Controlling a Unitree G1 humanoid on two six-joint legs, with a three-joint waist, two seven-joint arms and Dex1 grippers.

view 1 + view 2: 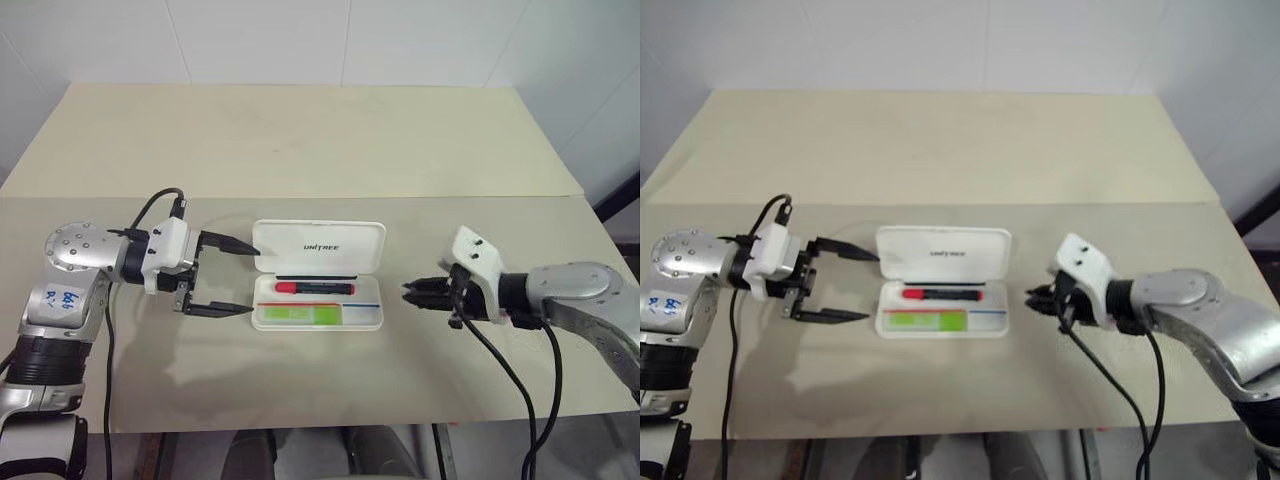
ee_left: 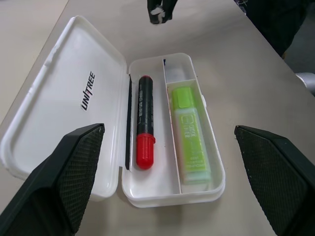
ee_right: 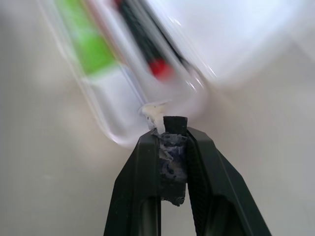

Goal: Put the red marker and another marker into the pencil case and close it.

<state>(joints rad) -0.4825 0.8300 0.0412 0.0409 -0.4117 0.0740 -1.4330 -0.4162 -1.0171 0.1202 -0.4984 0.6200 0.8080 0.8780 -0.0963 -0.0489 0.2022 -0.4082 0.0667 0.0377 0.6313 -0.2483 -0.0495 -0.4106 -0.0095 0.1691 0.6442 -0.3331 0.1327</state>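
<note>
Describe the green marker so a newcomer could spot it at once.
On the beige table an open white pencil case lies between the two grippers. Its tray has two lanes: the green marker fills the one farther from the lid, beside the red marker. It is lime and broad, not slim red-and-black.

Head stereo pair overlooks table (image 1: 300, 140); both wrist cams close on pencil case (image 2: 106, 191).

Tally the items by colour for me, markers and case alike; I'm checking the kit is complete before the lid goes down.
Red: 1, the red marker in the case.
Light green: 1, the green marker in the case.
White: 1, the open pencil case.
Total: 3
</note>
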